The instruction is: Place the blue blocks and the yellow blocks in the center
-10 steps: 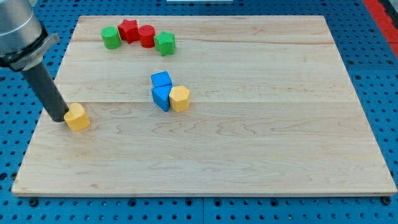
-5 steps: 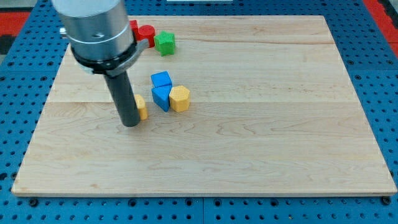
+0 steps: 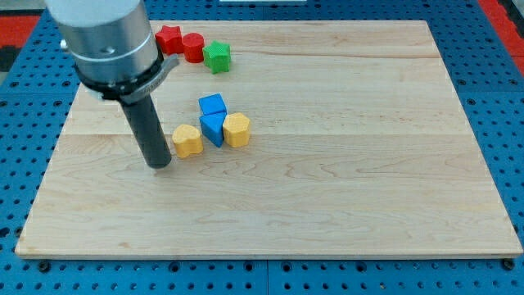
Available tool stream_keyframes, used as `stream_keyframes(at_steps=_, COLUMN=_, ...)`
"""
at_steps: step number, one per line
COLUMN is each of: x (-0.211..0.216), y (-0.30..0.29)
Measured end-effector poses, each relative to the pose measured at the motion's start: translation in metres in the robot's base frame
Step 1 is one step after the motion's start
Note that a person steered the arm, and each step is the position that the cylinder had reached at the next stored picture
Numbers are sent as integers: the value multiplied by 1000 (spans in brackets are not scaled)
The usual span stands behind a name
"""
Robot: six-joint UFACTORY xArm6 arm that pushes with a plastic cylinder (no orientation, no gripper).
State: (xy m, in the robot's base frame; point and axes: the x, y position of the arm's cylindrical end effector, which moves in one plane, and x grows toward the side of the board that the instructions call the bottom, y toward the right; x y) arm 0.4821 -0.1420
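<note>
My tip [image 3: 159, 163] rests on the wooden board [image 3: 327, 188], a short gap to the left of a yellow block [image 3: 187, 141], not touching it. That yellow block sits against the left side of a blue block [image 3: 213, 128]. A second blue block [image 3: 213, 104] lies just above it. A yellow hexagonal block [image 3: 237, 129] touches the lower blue block on its right. These blocks form a cluster left of the board's middle.
A red star-shaped block [image 3: 169, 37], a red round block [image 3: 193, 47] and a green star-shaped block [image 3: 218, 56] lie in a row near the board's top edge. The arm's grey body [image 3: 106, 41] covers the top left corner.
The left yellow block was pushed from the board's left edge rightward to the blue blocks. My tip has since drawn back a little to the left.
</note>
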Motion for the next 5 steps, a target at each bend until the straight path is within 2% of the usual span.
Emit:
stream_keyframes(at_steps=3, x=-14, y=75)
stream_keyframes(at_steps=4, x=-8, y=79)
stream_keyframes(at_steps=5, x=47, y=71)
